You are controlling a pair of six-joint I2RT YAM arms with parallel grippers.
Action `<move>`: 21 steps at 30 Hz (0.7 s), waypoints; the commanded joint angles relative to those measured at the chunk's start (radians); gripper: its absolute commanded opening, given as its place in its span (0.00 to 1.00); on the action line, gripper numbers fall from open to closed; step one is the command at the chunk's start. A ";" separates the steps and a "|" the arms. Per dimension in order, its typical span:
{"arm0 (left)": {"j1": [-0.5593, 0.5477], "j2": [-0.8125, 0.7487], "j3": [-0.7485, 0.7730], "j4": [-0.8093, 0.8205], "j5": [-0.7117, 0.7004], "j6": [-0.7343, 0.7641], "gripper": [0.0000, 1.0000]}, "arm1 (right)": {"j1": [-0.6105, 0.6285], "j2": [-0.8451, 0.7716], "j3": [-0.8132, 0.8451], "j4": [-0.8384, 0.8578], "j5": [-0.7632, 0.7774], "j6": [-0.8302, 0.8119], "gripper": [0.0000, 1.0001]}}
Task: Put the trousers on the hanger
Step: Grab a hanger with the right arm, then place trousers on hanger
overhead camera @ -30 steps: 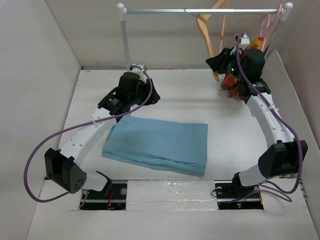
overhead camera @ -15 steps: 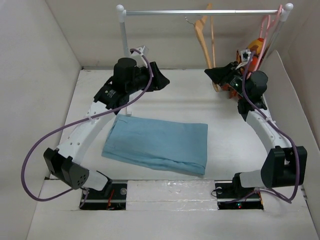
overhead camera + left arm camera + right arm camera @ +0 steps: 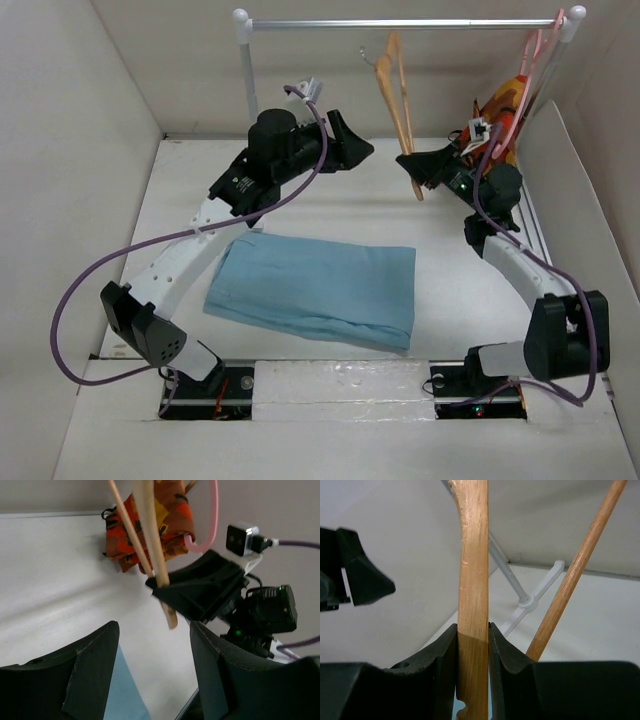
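Hanger (image 3: 398, 105) is shifted left off rail (image 3: 400, 23), clamped in right gripper (image 3: 410, 166); left gripper (image 3: 362, 151) is brought closer, jaws parted, empty. Trousers (image 3: 315, 290) are laid folded on white table (image 3: 445, 240).

top: high behind, looking down | wrists: near, both see hanger (image 3: 150, 540)

Orange patterned garment (image 3: 497, 102), pink hanger (image 3: 529, 62), metal rail (image 3: 400, 23).

Hanger (image 3: 472, 555) hook outside wrist views
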 commanded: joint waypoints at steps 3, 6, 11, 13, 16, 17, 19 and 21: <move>-0.038 0.036 0.023 0.140 -0.121 -0.030 0.55 | 0.060 -0.187 -0.088 -0.193 0.052 -0.179 0.00; -0.073 0.085 0.043 0.142 -0.173 -0.022 0.55 | 0.097 -0.248 -0.150 -0.253 0.064 -0.206 0.00; -0.084 0.159 0.057 0.174 -0.193 -0.080 0.55 | 0.119 -0.324 -0.219 -0.319 0.086 -0.231 0.00; -0.093 0.188 0.066 0.169 -0.213 -0.088 0.54 | 0.128 -0.345 -0.234 -0.333 0.084 -0.236 0.00; -0.102 0.213 0.077 0.174 -0.236 -0.094 0.47 | 0.165 -0.383 -0.228 -0.428 0.124 -0.274 0.00; -0.117 0.222 0.100 0.151 -0.286 -0.091 0.43 | 0.174 -0.399 -0.228 -0.486 0.142 -0.301 0.00; -0.131 0.245 0.117 0.125 -0.327 -0.083 0.32 | 0.183 -0.429 -0.227 -0.544 0.179 -0.325 0.00; -0.144 0.257 0.118 0.113 -0.345 -0.087 0.12 | 0.220 -0.479 -0.219 -0.656 0.243 -0.370 0.00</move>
